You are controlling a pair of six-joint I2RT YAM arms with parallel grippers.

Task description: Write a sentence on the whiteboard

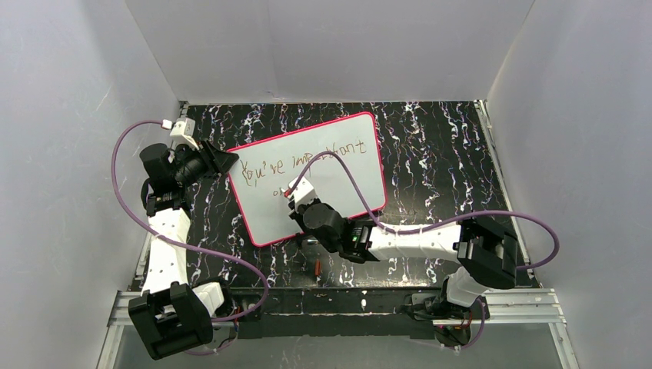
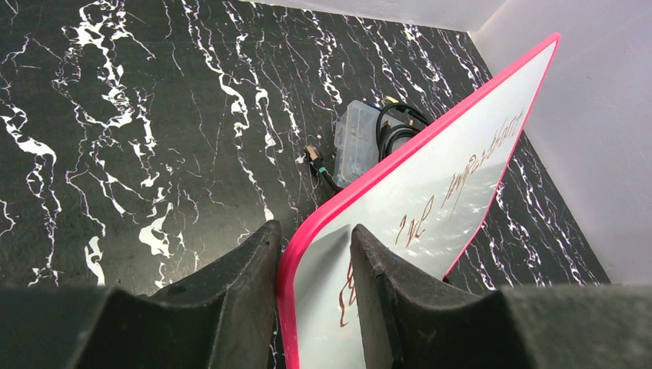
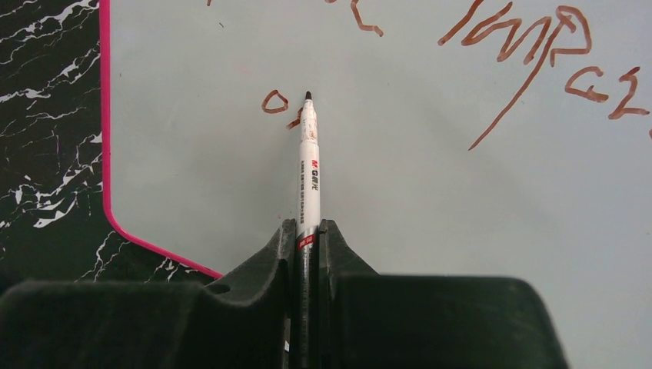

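On the left of the black, white-veined marble-pattern table [image 1: 438, 154], the left gripper [image 1: 224, 161] reaches in from the left side to the left corner of the large white rectangular whiteboard with a thin pink-red rim [image 1: 269, 219]. In the left wrist view its jaws stand narrow, one black finger [image 2: 250, 265] against the outside of the pink rim and the other on the white face, so the board's edge [image 2: 288, 261] is pinched between them. Just past that edge in the same view lie a small clear plastic box [image 2: 355, 142] and a coiled black cable [image 2: 396, 127] on the marble.

The whiteboard sits at the middle of the table, turned at an angle, with its right end farther away than its left. Across its far half runs the sentence in thin reddish-brown handwriting [image 1: 307, 163], which reads roughly "You're important"; a small "o" [image 3: 274, 101] begins a second line nearer the left rim.

The right gripper [image 1: 294, 192] comes in from the near right over the board's near half. Its jaws are closed tightly on a slim white marker pen with a dark tip [image 3: 309, 169], whose tip lies just right of the small "o" at a short reddish stroke. A purple cable [image 1: 338, 165] loops from the right arm across the lettering. A tiny reddish object [image 1: 318, 267], too small to identify, lies on the table near the board's near edge.
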